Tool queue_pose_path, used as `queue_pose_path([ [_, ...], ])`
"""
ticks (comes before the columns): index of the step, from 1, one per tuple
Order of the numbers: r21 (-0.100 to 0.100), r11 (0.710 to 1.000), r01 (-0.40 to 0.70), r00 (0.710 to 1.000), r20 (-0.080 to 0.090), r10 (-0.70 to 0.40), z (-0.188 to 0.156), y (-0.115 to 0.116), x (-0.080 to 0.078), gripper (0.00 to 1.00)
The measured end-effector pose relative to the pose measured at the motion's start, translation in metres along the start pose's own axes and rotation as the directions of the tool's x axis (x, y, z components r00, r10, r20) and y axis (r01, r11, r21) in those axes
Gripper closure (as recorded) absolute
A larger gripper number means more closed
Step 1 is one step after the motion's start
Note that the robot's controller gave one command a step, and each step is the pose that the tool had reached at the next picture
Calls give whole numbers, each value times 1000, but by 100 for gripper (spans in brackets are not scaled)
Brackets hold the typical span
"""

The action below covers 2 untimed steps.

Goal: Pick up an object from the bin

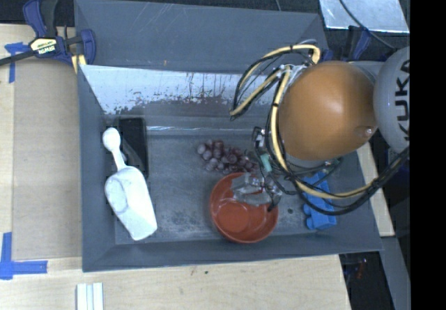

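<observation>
Orange wrist cover uppermost, fingers low over red bowl, their spread impossible to tell

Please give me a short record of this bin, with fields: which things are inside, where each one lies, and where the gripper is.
bin: grey metal bin
gripper: over the upper right rim of the red bowl; contact cannot be told
red bowl: lower middle of the floor, upright
purple grapes: small bunch just above the bowl in the view
white scoop: left side, handle pointing up in the view
black block: beside the scoop's handle
blue thing: right side, partly under the cables; kind unclear
</observation>
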State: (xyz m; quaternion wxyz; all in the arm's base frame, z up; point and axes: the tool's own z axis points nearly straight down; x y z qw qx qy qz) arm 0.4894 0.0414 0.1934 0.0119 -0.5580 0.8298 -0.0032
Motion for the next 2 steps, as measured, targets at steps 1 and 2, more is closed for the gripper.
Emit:
queue_pose_path([
  [1, -1, 1000, 0, 1000, 0, 0, 0, 0, 0, 100],
  [2, 2, 974, 228, 974, 2, -228, 1, -21, 15, 100],
])
